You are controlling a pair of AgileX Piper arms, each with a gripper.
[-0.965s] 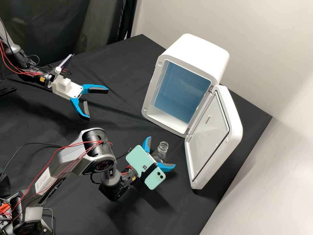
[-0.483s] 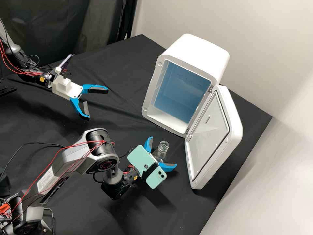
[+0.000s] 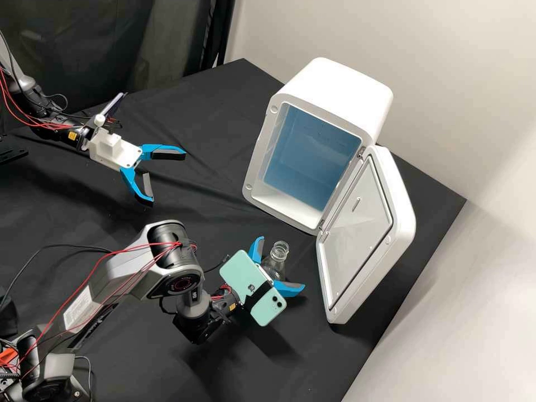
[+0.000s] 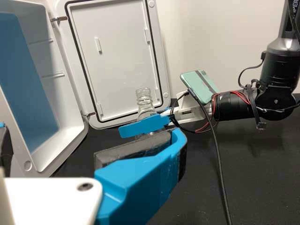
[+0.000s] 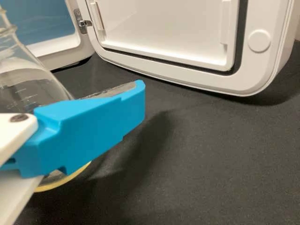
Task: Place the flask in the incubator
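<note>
Flask (image 3: 275, 261) of clear glass, upright on the black desk (image 3: 212, 123) beside the open-doored incubator (image 3: 329, 95) — straddled by the right gripper's (image 3: 279, 265) wide-spread fingers. Left gripper (image 3: 166, 176) likewise splayed, well apart.

In the high view a mint phone (image 3: 252, 286) mounted by the right tool (image 3: 279, 266) hides at most part of the flask (image 3: 278, 250). In the right wrist view the flask (image 5: 23, 79) is cut off at the picture's edge. A blue finger (image 5: 89, 122) covers part of its base, and whether finger and glass touch cannot be told. The incubator (image 5: 187, 47) runs past the edges there.
</note>
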